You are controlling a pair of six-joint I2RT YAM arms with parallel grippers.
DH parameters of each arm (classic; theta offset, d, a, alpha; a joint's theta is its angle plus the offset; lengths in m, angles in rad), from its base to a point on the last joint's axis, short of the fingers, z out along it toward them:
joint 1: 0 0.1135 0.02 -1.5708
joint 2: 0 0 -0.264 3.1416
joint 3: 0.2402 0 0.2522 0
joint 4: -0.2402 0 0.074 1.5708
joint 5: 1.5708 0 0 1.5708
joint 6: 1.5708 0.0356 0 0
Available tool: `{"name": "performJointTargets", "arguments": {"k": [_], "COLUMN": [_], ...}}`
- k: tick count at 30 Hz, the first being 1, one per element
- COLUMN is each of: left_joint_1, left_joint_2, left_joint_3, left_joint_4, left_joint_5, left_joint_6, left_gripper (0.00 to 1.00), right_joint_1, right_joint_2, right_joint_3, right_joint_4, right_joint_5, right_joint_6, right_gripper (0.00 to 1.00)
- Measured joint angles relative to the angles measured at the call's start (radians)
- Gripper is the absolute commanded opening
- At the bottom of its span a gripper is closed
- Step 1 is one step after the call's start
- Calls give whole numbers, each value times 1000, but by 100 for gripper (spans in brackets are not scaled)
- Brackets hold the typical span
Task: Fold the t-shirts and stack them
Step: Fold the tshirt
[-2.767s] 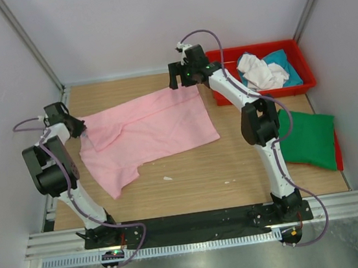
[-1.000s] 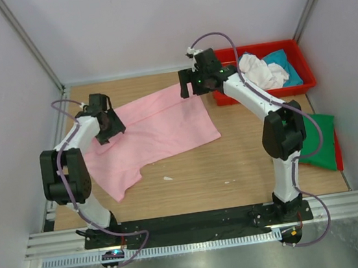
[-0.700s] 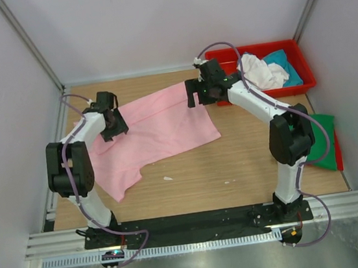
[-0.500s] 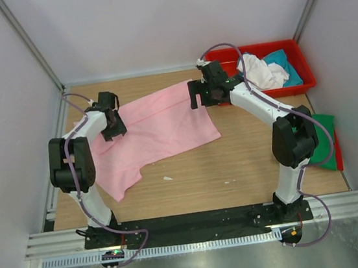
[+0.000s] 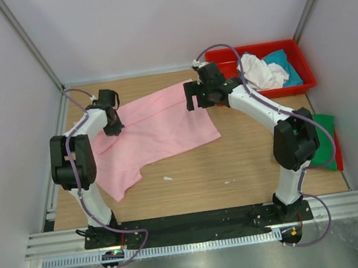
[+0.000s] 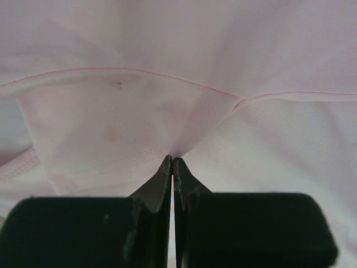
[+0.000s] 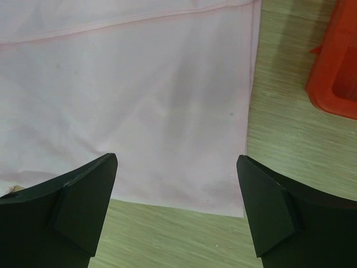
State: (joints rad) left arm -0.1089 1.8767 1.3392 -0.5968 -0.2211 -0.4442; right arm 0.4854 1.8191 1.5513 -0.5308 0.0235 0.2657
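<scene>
The light pink t-shirt (image 5: pixel 155 127) lies spread on the wooden table. My left gripper (image 5: pixel 113 125) is at its far left part. In the left wrist view the gripper (image 6: pixel 173 159) is shut, with a pinch of pink cloth (image 6: pixel 128 111) puckered at the tips near a seam. My right gripper (image 5: pixel 192 101) hovers over the shirt's far right corner. In the right wrist view it (image 7: pixel 175 162) is wide open and empty above the pink hem (image 7: pixel 150 89). A dark green shirt (image 5: pixel 322 137) lies folded at the right, partly behind my right arm.
A red tray (image 5: pixel 255 47) at the back right holds a white shirt (image 5: pixel 260 73) and a teal shirt (image 5: pixel 286 62); its corner shows in the right wrist view (image 7: pixel 340 72). Bare wood lies in front of the pink shirt. Enclosure walls stand at the left, back and right.
My left gripper has moved from the table's left edge onto the pink shirt's far left part. My right gripper has come nearer, over the shirt's far right corner.
</scene>
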Motion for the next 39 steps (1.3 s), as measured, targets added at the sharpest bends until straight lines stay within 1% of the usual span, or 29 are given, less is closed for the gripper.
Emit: {"name": "performJointTargets", "arguments": {"k": [6, 9, 14, 20, 22, 24, 27, 34, 39], "left_joint_1": [0, 0, 0, 0, 0, 5, 21, 90, 91], "left_joint_2": [8, 7, 2, -11, -22, -36, -50, -58, -80], "left_joint_3": [43, 72, 95, 103, 102, 100, 84, 35, 31], "left_joint_4": [-7, -12, -37, -80, -92, -99, -99, -79, -68], "left_joint_5": [6, 12, 55, 95, 94, 94, 103, 195, 245], "left_joint_6": [26, 30, 26, 26, 26, 24, 7, -31, -42], "left_gripper": [0, 0, 0, 0, 0, 0, 0, 0, 0], "right_joint_1": [27, 62, 190, 344, 378, 406, 441, 494, 506], "right_joint_2": [2, 6, 65, 212, 252, 299, 374, 483, 580], "right_joint_3": [-14, -22, -31, -30, -27, -8, 49, 156, 286], "right_joint_4": [37, 89, 233, 381, 411, 438, 468, 550, 602], "right_joint_5": [-59, -81, -98, -100, -86, -57, 6, 141, 180], "right_joint_6": [5, 26, 65, 128, 138, 146, 160, 175, 174], "right_gripper": [95, 95, 94, 93, 93, 90, 89, 89, 88]}}
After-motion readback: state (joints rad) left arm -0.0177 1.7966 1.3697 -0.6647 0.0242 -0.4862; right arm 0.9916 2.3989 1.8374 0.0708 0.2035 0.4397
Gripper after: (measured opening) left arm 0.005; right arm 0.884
